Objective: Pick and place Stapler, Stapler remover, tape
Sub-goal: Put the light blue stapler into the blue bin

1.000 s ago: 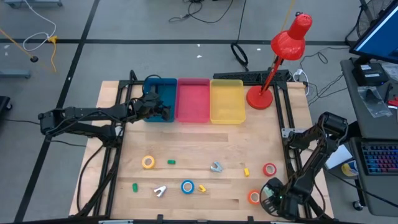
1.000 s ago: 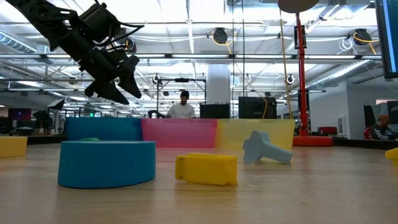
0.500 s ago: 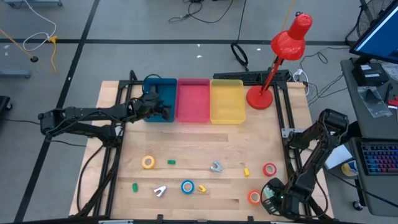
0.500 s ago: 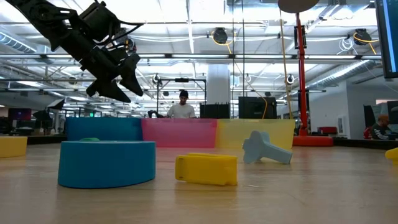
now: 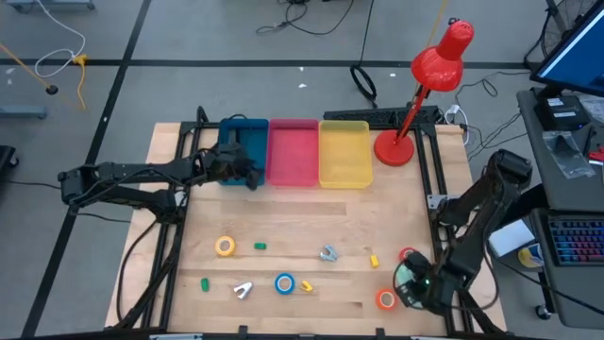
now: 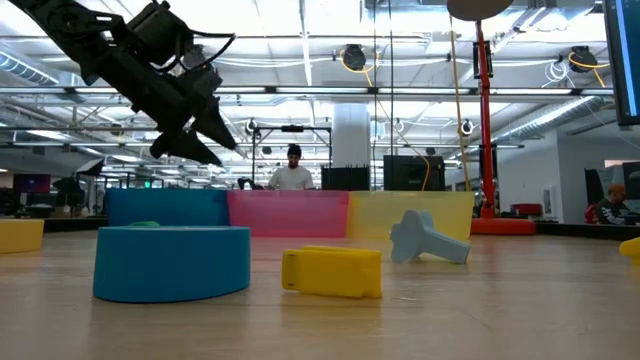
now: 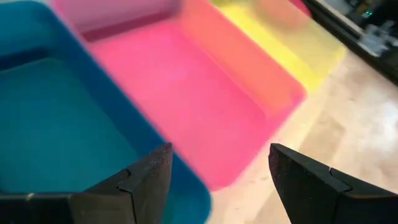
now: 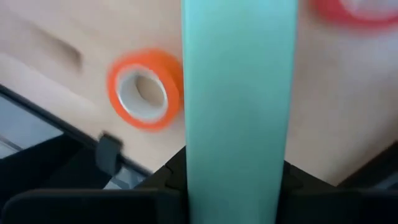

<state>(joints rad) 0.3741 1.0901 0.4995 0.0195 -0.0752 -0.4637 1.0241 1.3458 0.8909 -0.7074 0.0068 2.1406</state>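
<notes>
The right gripper (image 5: 412, 280) has swung inward over the table's (image 5: 396, 198) near right corner, clamping a teal tape roll (image 8: 236, 106) (orange tape (image 5: 385, 299) is lying just beside). The left gripper (image 7: 214, 180) is hanging open-jawed over the blue bin's front edge.

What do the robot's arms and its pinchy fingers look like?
Both arms are dark, almost black, built from slim jointed segments with thin black cables running along them. The left gripper ends in two flat, matte black fingers with angular, stepped edges. The right gripper has a chunky rounded black wrist with a small green light.
</notes>
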